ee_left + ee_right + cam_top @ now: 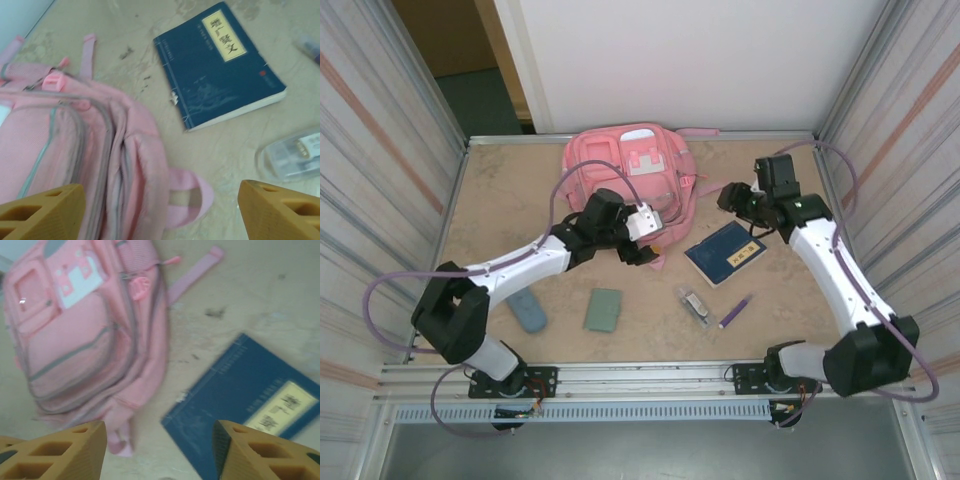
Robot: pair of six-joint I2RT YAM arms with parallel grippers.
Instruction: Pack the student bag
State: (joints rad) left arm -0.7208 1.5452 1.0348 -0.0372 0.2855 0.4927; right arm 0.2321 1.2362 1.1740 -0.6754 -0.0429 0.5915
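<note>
The student bag (628,165) lies flat at the back middle of the table, pink with zip pockets and a pale patch. My left gripper (642,250) hovers at the bag's near right corner. In the left wrist view the bag (65,150) fills the left side, and its pink strap loop (194,196) lies on the table under the open left gripper (160,220), which holds nothing. My right gripper (730,197) hangs just right of the bag, above the book's far end. In the right wrist view this gripper (157,455) is open and empty above the table between the bag (85,325) and the book (245,395).
A dark blue book (725,252) lies right of the bag. Nearer the front are a grey-blue case (529,312), a green case (604,309), a small clear box (695,305) and a purple pen (735,311). Striped walls close in both sides.
</note>
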